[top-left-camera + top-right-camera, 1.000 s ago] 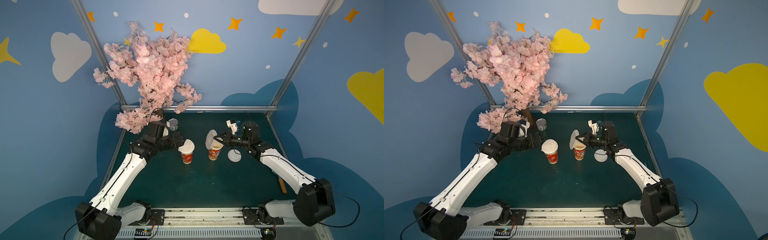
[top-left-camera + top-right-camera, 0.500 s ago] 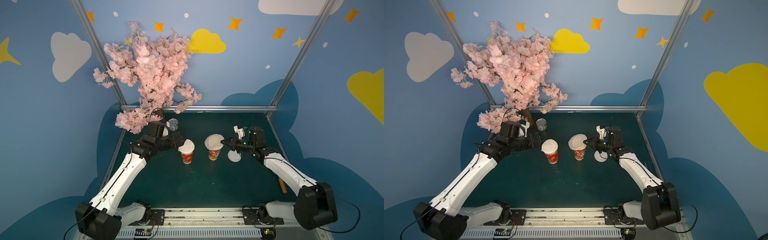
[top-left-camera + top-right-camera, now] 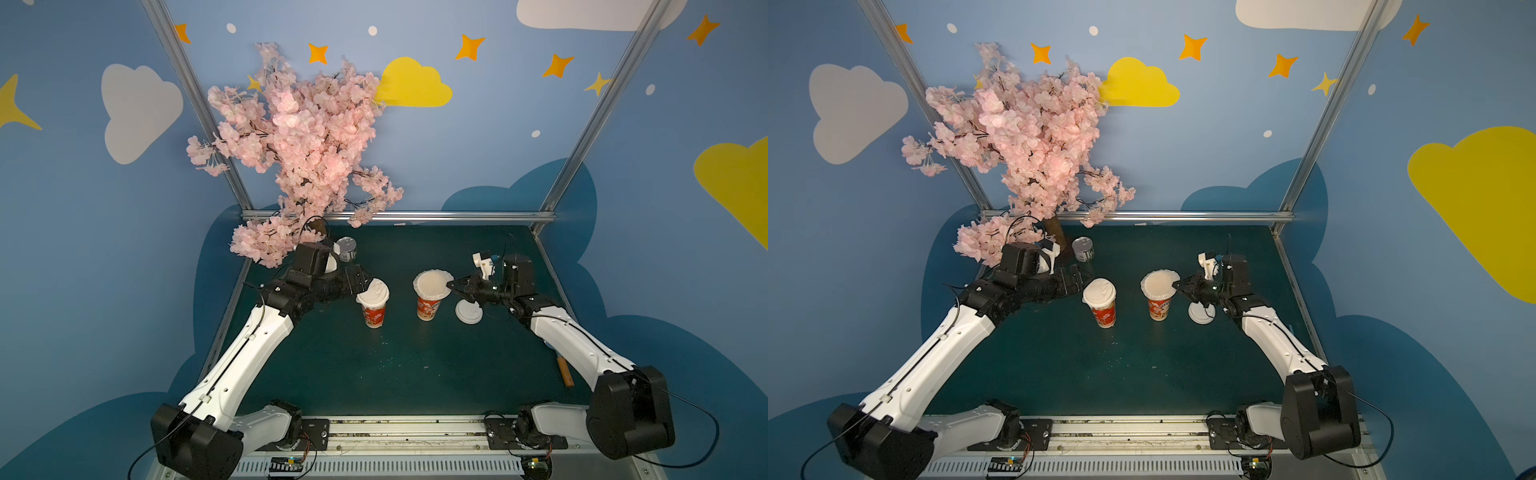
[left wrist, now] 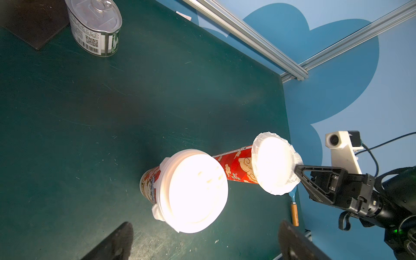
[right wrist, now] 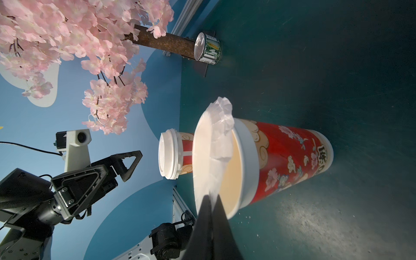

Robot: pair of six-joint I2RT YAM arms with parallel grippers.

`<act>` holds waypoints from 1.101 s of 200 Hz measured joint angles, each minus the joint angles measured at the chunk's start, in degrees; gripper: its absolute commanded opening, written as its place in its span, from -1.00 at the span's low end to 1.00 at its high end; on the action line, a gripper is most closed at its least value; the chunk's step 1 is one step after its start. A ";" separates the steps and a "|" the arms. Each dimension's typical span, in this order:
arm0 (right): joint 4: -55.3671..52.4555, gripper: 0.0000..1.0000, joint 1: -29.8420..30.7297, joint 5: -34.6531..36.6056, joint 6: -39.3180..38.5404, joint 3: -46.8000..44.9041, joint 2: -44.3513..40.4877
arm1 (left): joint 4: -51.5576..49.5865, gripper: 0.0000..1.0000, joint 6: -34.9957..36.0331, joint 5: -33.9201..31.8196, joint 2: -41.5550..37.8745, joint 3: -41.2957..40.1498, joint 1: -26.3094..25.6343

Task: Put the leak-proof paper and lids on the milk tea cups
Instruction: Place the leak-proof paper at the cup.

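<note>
Two red-and-white milk tea cups stand mid-table. The left cup [image 3: 372, 316] wears a white domed lid [image 4: 193, 191], and a corner of leak-proof paper [image 4: 156, 211] pokes out under it. My left gripper [image 3: 363, 279] stands open just left of that cup, holding nothing. A round sheet of leak-proof paper [image 3: 432, 284] lies over the mouth of the right cup [image 3: 428, 309]. My right gripper [image 5: 211, 200] is shut on that sheet's edge. In the right wrist view the pinched side sits slightly off the rim.
A loose white lid [image 3: 468, 311] lies on the green table [image 3: 395, 374] right of the right cup, under my right arm. A silver tin can [image 3: 347, 248] and a pink blossom tree [image 3: 299, 137] stand at the back left. An orange-handled tool [image 3: 565, 372] lies by the right edge.
My right gripper has swung the paper from nearly upright beside the right cup down to lying across its mouth. The left arm has not moved.
</note>
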 measured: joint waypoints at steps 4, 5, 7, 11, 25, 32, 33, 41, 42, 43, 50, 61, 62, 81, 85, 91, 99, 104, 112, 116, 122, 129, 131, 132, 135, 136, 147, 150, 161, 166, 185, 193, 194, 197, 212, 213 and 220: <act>-0.09 -1.00 0.00 -0.02 -0.11 -0.09 0.02 | 0.07 1.00 0.00 0.02 0.00 0.00 0.00; -0.11 -1.00 0.00 -0.02 -0.11 -0.09 0.02 | 0.09 1.00 0.00 0.02 0.00 0.00 0.00; -0.13 -1.00 0.00 -0.02 -0.15 -0.13 0.02 | 0.11 1.00 0.00 0.04 0.00 0.00 0.00; -0.20 -1.00 -0.02 -0.02 -0.20 -0.20 0.04 | 0.20 1.00 0.00 0.07 0.02 0.00 0.00; -0.37 -1.00 -0.20 -0.07 -0.50 -0.31 0.20 | 0.44 1.00 0.00 0.13 0.07 0.00 0.00; -0.39 -1.00 -0.24 -0.07 -0.63 -0.37 0.24 | 0.57 1.00 -0.02 0.15 0.09 0.00 0.00; -0.39 -1.00 -0.24 -0.07 -0.66 -0.39 0.24 | 0.57 1.00 -0.02 0.15 0.09 0.00 0.00; -0.46 -1.00 -0.24 -0.07 -0.79 -0.46 0.28 | 0.66 1.00 -0.02 0.15 0.09 0.00 0.00; -0.46 -1.00 -0.24 -0.07 -0.81 -0.48 0.28 | 0.66 1.00 -0.02 0.15 0.09 0.00 0.00; -0.46 -1.00 -0.24 -0.07 -0.85 -0.48 0.28 | 0.66 1.00 -0.04 0.15 0.09 0.00 0.00; -0.52 -1.00 -0.24 -0.07 -0.98 -0.52 0.33 | 0.72 1.00 -0.07 0.15 0.09 0.00 0.00; -0.76 -0.99 -0.28 -0.04 -1.11 -0.52 0.35 | 0.83 1.00 -0.20 0.15 0.09 0.00 0.00; -0.79 -0.98 -0.28 -0.02 -1.14 -0.52 0.35 | 0.83 1.00 -0.20 0.15 0.09 0.00 0.00; -1.29 -0.87 -0.31 -0.02 -1.27 -0.52 0.35 | 0.96 1.00 -0.22 0.15 0.09 0.00 0.00; -1.46 -0.84 -0.31 -0.02 -1.29 -0.52 0.35 | 1.01 1.00 -0.22 0.15 0.09 -0.02 0.00; -1.62 -0.80 -0.33 0.00 -1.31 -0.52 0.35 | 1.01 1.00 -0.22 0.15 0.09 -0.02 0.00; -1.77 -0.79 -0.35 0.00 -1.42 -0.52 0.35 | 1.01 1.00 -0.22 0.15 0.09 -0.02 0.00; -1.84 -0.78 -0.37 0.00 -1.46 -0.52 0.35 | 1.03 1.00 -0.22 0.15 0.09 -0.02 0.00; -1.95 -0.75 -0.39 0.00 -1.51 -0.52 0.35 | 1.03 1.00 -0.24 0.15 0.09 -0.02 0.00; -2.01 -0.73 -0.44 0.00 -1.53 -0.52 0.35 | 1.03 1.00 -0.24 0.17 0.09 -0.02 0.00; -2.10 -0.71 -0.46 0.02 -1.66 -0.52 0.35 | 1.03 1.00 -0.24 0.15 0.09 -0.02 0.00; -2.21 -0.69 -0.55 0.09 -1.84 -0.52 0.35 | 1.03 1.00 -0.24 0.15 0.09 -0.02 0.00; -2.25 -0.69 -0.55 0.09 -1.81 -0.52 0.35 | 1.03 1.00 -0.22 0.17 0.09 -0.02 0.00; -2.27 -0.69 -0.55 0.11 -1.86 -0.52 0.33 | 1.03 1.00 -0.24 0.15 0.09 -0.02 0.00; -2.29 -0.69 -0.55 0.15 -2.01 -0.52 0.33 | 1.03 1.00 -0.24 0.15 0.09 -0.02 0.00; -2.32 -0.69 -0.55 0.15 -2.03 -0.52 0.33 | 1.03 1.00 -0.24 0.15 0.09 -0.02 0.00; -2.51 -0.68 -0.66 0.26 -2.19 -0.52 0.33 | 1.05 1.00 -0.24 0.15 0.09 -0.04 0.00; -2.56 -0.68 -0.66 0.28 -2.23 -0.52 0.33 | 1.05 1.00 -0.24 0.15 0.09 -0.04 0.00; -2.71 -0.67 -0.74 0.37 -2.29 -0.52 0.33 | 1.05 1.00 -0.24 0.17 0.09 -0.04 0.00; -2.80 -0.66 -0.83 0.39 -2.32 -0.52 0.33 | 1.05 1.00 -0.24 0.15 0.09 -0.04 0.00; -2.99 -0.51 -1.25 0.48 -2.34 -0.63 0.11 | 1.07 1.00 -0.24 0.15 0.09 -0.04 0.00; -3.08 -0.45 -1.44 0.44 -2.49 -0.66 0.00 | 1.09 1.00 -0.24 0.24 0.11 -0.04 0.00; -3.08 -0.45 -1.46 0.46 -2.60 -0.66 0.00 | 1.09 1.00 -0.24 0.26 0.11 -0.04 0.00; -3.10 -0.44 -1.49 0.44 -2.56 -0.66 -0.02 | 1.11 1.00 -0.24 0.35 0.11 -0.04 0.00; -3.23 -0.41 -1.60 0.44 -2.60 -0.68 -0.04 | 1.27 1.00 -0.24 1.07 0.28 -0.04 0.00; -3.26 -0.41 -1.62 0.42 -2.67 -0.68 -0.04 | 1.29 1.00 -0.24 1.11 0.31 -0.04 0.00; -3.34 -0.41 -1.73 0.39 -2.67 -0.68 -0.04 | 1.33 1.00 -0.24 1.33 0.39 -0.04 0.00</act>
